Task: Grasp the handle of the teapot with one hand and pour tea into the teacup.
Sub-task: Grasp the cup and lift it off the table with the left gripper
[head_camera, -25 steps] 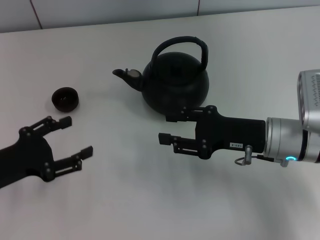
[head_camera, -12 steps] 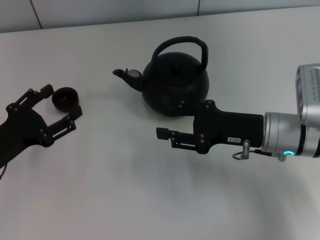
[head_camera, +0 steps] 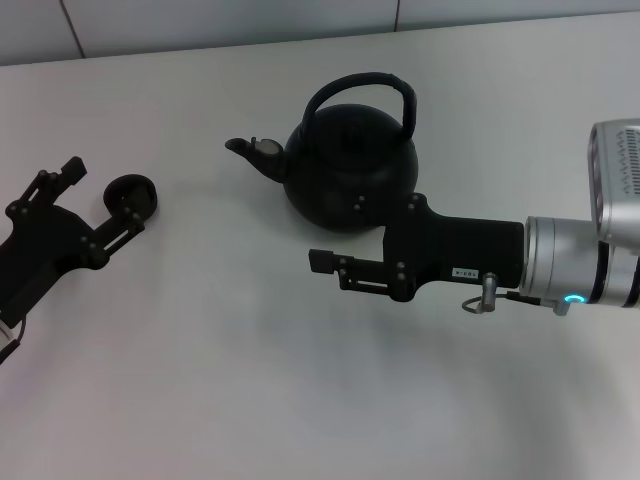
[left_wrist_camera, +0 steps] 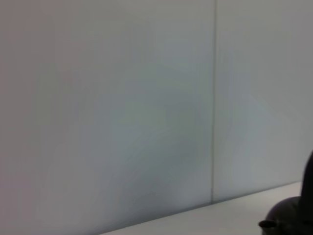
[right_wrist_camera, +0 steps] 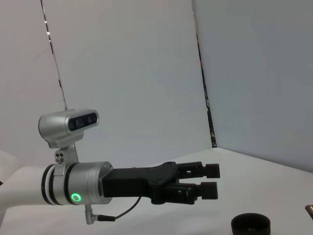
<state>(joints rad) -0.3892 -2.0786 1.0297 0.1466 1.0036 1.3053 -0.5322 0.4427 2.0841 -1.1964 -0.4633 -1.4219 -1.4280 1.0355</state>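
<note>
- At the left edge of the head view, the left gripper, a black linkage claw, sits with its jaws spread wide and grasping nothing. One finger lies above and to the left of the small round black handleless teacup, while the other touches or overlaps the cup's near side.
- The cup sits flat and upright on the table. Risk: a closing or sweeping finger could knock it over or push it along the white tabletop, leaving nothing steady to pour into.
- In the upper middle of the frame stands the large round matte-black teapot, upright, its short spout aimed left at the cup but well apart from it. Its tall black arched handle is free; nothing holds it.
- Risk: the pot is round and heavy-looking, so a grasp off the top of the arch could let it swing and spill short of the cup.
- At centre right, the right gripper, black jaws on a silver wrist, hovers well above the table, on the near side of the pot. Its jaws look parted and empty, one finger partly lost against the dark pot.
- Risk: a forward move could shove the pot's body instead of reaching the handle.
</note>
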